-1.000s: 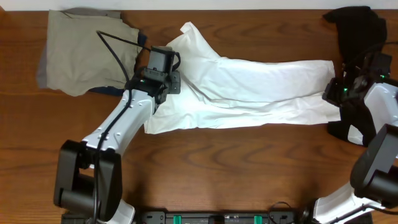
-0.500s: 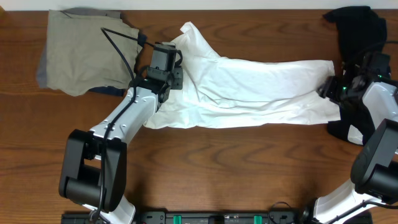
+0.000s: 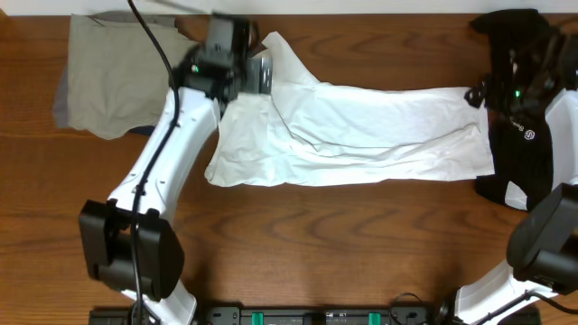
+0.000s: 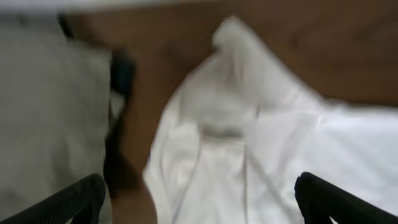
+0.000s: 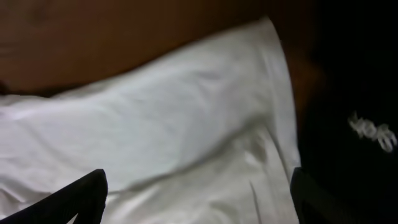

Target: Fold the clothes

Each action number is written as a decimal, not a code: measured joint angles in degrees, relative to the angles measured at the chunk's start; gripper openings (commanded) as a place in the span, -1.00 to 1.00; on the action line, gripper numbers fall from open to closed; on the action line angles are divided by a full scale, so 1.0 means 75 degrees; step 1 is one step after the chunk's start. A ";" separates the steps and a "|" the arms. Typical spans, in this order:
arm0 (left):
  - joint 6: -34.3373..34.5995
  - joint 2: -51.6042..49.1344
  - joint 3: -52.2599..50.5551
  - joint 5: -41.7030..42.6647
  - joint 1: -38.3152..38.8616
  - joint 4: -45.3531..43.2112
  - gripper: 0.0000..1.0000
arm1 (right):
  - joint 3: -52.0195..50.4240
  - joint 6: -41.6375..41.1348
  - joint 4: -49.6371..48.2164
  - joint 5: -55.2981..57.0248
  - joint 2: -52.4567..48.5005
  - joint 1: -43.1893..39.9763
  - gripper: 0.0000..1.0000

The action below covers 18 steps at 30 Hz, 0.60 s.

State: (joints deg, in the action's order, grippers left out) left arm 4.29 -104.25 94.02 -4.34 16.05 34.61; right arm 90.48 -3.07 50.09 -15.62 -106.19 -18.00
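While left tool (image 3: pixel 257 70) and right tool (image 3: pixel 474 93) gape apart, white T-shirt (image 3: pixel 361 126) spread between them, seemingly touching neither.

Table (image 3: pixel 343 244): brown wood, grain running left to right, lying evenly lit; pale strip (image 3: pixel 379 4) showing along far edge.

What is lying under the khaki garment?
A dark blue edge shows beneath the khaki garment, and a grey strip at its left. Everything else is covered.

A brown wooden desk (image 3: pixel 316 235) carries a white T-shirt (image 3: pixel 379 126) across its middle, a khaki garment (image 3: pixel 108 77) at the far left and a black garment (image 3: pixel 515 23) at the far right.
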 measured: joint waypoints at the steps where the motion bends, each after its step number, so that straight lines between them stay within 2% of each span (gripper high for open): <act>1: -0.0023 -0.0105 0.0224 0.0070 0.0000 0.0006 0.96 | 0.0073 0.0029 -0.0023 -0.0003 0.0000 0.0099 0.84; 10: -0.0189 -0.2489 0.1792 0.1215 0.0000 -0.0277 0.96 | 0.0108 0.0131 -0.0029 0.0085 0.0000 0.0475 0.82; 18: -0.0210 -0.3689 0.1926 0.1539 0.0000 -0.1513 0.96 | 0.0108 0.0219 0.0038 0.0224 0.0000 0.0487 0.79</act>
State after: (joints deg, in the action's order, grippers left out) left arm 2.72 -131.92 108.47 7.20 16.05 23.27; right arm 91.29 -1.43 50.37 -13.93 -106.19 -14.35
